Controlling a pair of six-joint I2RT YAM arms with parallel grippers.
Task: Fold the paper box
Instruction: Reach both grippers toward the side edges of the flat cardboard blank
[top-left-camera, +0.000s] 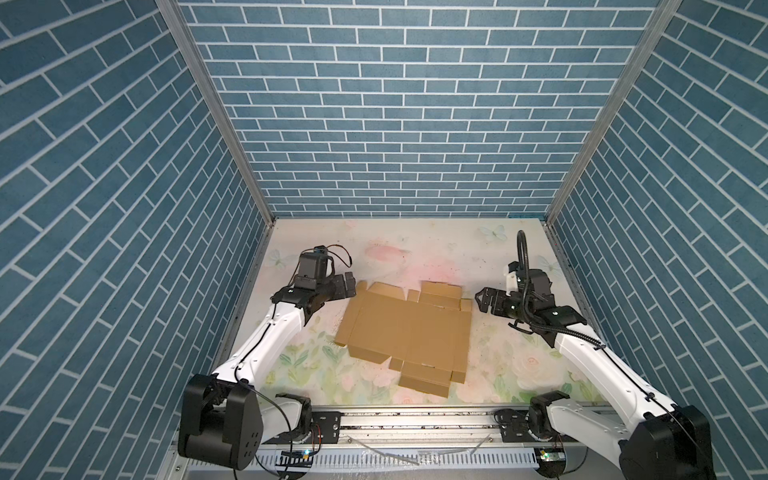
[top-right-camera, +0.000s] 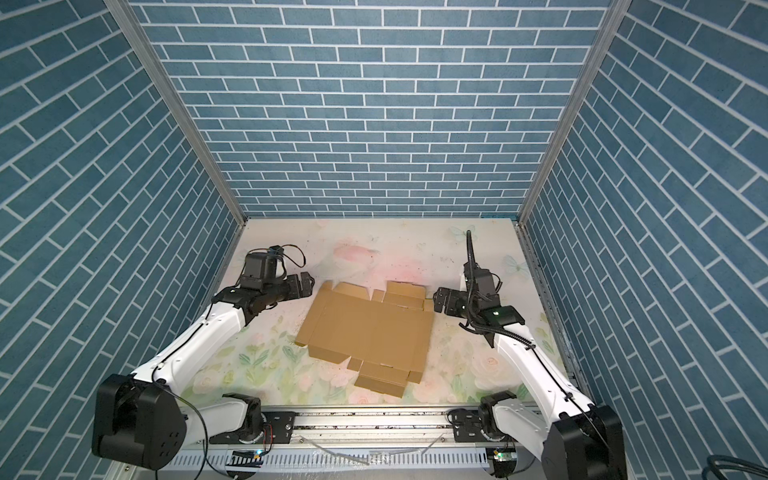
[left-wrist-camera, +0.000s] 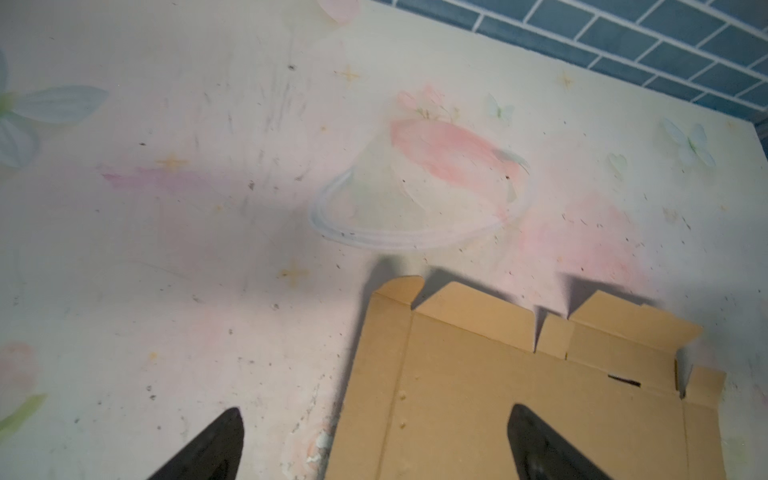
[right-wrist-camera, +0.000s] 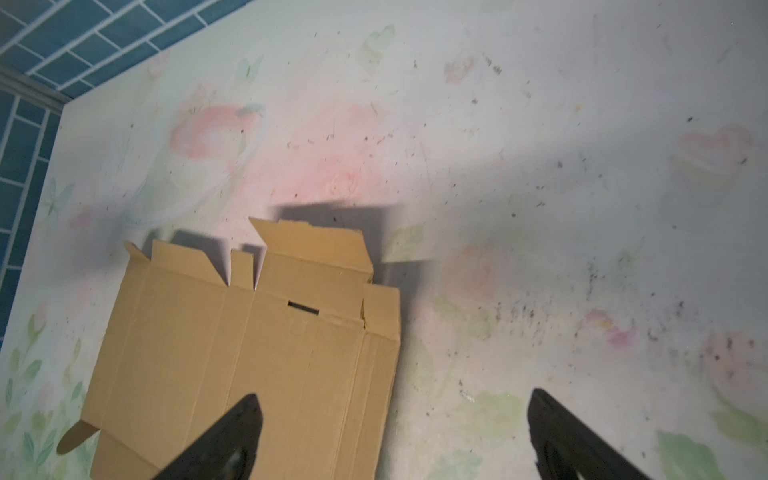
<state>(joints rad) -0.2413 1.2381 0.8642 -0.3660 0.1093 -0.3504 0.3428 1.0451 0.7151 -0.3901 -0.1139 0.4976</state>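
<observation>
Paper box (top-left-camera: 405, 332) lies unfolded mid-table on the floral mat (top-left-camera: 415, 249), plain brown cardboard on every face I can see. Left gripper (top-left-camera: 350, 289) hovers by its far left corner, right gripper (top-left-camera: 481, 301) by the far right. Both are spread wide, gripping nothing.

- We see the paper box (top-left-camera: 405, 332) lying flat on the table (top-left-camera: 415, 245), about mid-table.
- Our left gripper (top-left-camera: 350, 286) sits beside its far-left corner, our right gripper (top-left-camera: 482, 301) beside its far-right corner.

A: What surrounds the floral tabletop (top-left-camera: 415, 249)?
B: Blue brick-patterned walls (top-left-camera: 399, 104) at nine, twelve and three o'clock; an aluminium rail (top-left-camera: 415, 422) at six, slotted cable duct (top-left-camera: 457, 459) beyond.
</observation>
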